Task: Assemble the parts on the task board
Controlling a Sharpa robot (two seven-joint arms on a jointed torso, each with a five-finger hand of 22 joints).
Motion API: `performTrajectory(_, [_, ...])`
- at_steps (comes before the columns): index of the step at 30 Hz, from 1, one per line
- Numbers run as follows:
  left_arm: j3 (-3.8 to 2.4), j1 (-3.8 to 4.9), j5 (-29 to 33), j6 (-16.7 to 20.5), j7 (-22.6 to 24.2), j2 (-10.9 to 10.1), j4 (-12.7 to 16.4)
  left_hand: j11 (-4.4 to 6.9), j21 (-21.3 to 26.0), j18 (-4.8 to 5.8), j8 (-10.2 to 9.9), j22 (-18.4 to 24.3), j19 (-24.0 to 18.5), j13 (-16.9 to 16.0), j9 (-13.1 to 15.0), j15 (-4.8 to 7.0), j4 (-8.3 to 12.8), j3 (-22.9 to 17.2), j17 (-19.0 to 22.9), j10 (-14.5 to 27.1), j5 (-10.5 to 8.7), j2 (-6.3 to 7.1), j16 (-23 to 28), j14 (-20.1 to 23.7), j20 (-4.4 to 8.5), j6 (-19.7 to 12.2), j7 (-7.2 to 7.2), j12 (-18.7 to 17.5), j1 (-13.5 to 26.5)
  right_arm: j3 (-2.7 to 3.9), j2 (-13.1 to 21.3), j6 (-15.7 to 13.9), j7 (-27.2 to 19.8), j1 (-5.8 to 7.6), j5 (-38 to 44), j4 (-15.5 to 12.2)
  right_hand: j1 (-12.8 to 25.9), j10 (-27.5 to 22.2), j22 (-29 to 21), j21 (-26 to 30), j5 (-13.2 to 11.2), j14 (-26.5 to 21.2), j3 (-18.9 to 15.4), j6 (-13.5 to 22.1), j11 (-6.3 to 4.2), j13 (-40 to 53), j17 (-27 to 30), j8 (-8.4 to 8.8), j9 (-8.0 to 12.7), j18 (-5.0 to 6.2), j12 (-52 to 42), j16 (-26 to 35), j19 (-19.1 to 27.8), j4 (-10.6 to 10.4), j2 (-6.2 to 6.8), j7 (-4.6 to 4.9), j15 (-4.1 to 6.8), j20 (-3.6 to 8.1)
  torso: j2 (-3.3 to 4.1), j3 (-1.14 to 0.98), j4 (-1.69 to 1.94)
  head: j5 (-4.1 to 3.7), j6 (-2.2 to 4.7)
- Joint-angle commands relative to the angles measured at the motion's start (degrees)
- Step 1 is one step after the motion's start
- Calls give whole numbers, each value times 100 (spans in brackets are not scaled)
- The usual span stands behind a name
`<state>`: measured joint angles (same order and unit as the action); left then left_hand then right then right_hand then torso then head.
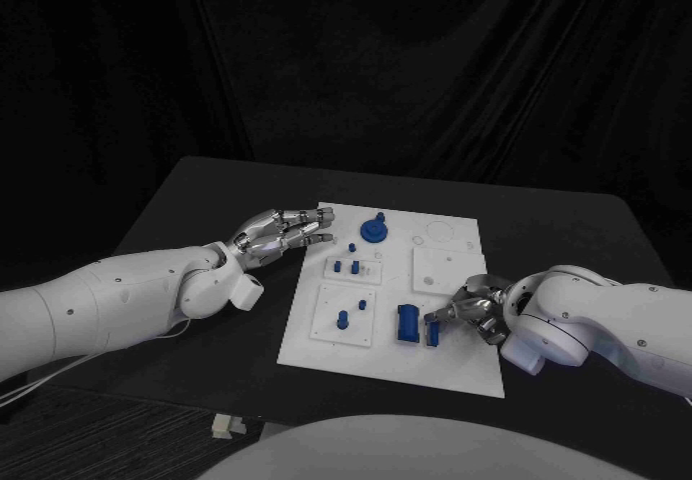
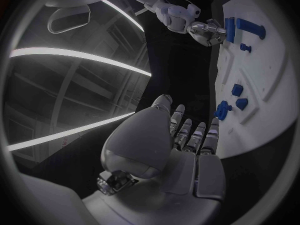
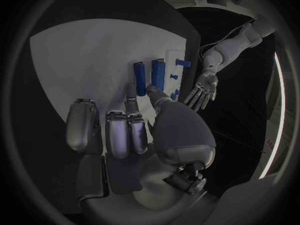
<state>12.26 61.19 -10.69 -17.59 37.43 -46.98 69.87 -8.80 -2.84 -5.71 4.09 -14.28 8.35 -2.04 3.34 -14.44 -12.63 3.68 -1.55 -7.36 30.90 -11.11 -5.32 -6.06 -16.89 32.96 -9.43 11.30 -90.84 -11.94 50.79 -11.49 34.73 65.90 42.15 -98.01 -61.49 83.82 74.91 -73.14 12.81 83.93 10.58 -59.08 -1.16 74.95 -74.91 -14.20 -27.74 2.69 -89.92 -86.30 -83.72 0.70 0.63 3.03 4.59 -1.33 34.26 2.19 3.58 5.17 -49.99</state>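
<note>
On the white task board (image 1: 454,350), a blue block part (image 1: 408,324) stands just beside the right hand (image 1: 473,312), whose fingers are nearly closed, holding nothing, while the left hand (image 1: 281,235) hovers open at the board's far left edge.

task board (image 1: 450,350) white | parts (image 1: 408,324) blue | table (image 1: 202,200) black

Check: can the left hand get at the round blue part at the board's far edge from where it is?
Probably yes. The left hand hovers open at the task board's left edge, the round blue part just beside its fingertips. Nothing lies between them; the right hand is at the near side.
</note>
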Motion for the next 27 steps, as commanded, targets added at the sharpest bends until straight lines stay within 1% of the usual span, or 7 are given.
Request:
performTrajectory(1, [-6,-8,38,-80,43,10,8,-48,-25,74,18,5,24,-6,1,-15,-1,-22,-7,10,32,43,-34,-1,2,-30,-10,12,-9,1,-14,118,67,-20,38,-13,82,618,1008,40,-196,443,-51,-6,25,1505,-645,8,-5,108,-8,17,2,-80,11,30,-5,-47,1,-1,1,4,-1])
performTrajectory(9, [-6,-9,38,-85,34,9,9,-48,-25,74,18,5,24,-6,1,-15,-1,-22,-7,10,32,43,-34,-1,2,-30,-10,12,-9,1,-7,114,68,-23,47,-9,217,618,1004,58,-634,442,-249,-3,37,1505,-640,-17,-3,111,-8,18,5,-287,59,42,-15,-56,0,0,1,9,-1])
performTrajectory(16, [-6,-9,38,-88,27,6,9,-48,-25,74,18,5,24,-6,1,-15,-1,-22,-7,10,32,43,-34,-1,2,-30,-10,12,-9,1,42,56,59,-24,49,-19,321,618,1001,71,-766,442,-374,-1,35,1505,-640,-36,-7,114,-8,18,7,-441,68,39,-14,-58,1,0,0,18,-1])
performTrajectory(19, [-6,-10,38,-85,28,2,12,-48,-25,74,18,5,24,-6,1,-15,-1,-22,-7,10,32,43,-34,-1,2,-30,-10,12,-9,2,88,-17,47,-24,50,-43,440,618,1000,77,-653,441,-522,4,31,1505,-636,-51,-12,115,-8,19,8,-583,87,34,-10,-56,0,0,1,23,-1])
performTrajectory(23, [-6,-10,38,-68,44,-9,19,-47,-25,74,19,3,29,-7,2,-27,0,-33,-8,5,32,46,-39,-5,3,-24,-10,17,-8,3,226,-182,-7,-16,52,-146,687,618,995,98,-712,441,-778,5,25,1505,-634,-81,-23,120,-8,19,11,-890,58,27,-6,-50,1,-1,1,32,-1])
performTrajectory(26, [-6,-10,38,-41,75,-28,34,-47,-28,74,21,-7,36,-8,3,-28,0,-35,-9,2,32,47,-43,-9,3,-14,-10,22,-8,3,415,-345,-153,61,49,-293,979,618,992,109,-687,442,-1075,3,18,1505,-636,-116,-36,122,-8,17,12,-1304,14,19,0,-45,1,-1,0,18,-1])
performTrajectory(27, [-6,-10,38,-26,94,-38,40,-47,-29,74,23,-10,39,-9,4,-28,0,-36,-10,-1,32,48,-45,-12,3,-5,-10,25,-7,3,480,-427,-227,109,45,-346,1137,618,996,99,-595,443,-1270,-16,10,1505,-639,-141,-45,120,-8,15,7,-1571,-17,11,6,-39,1,-1,0,16,-1])
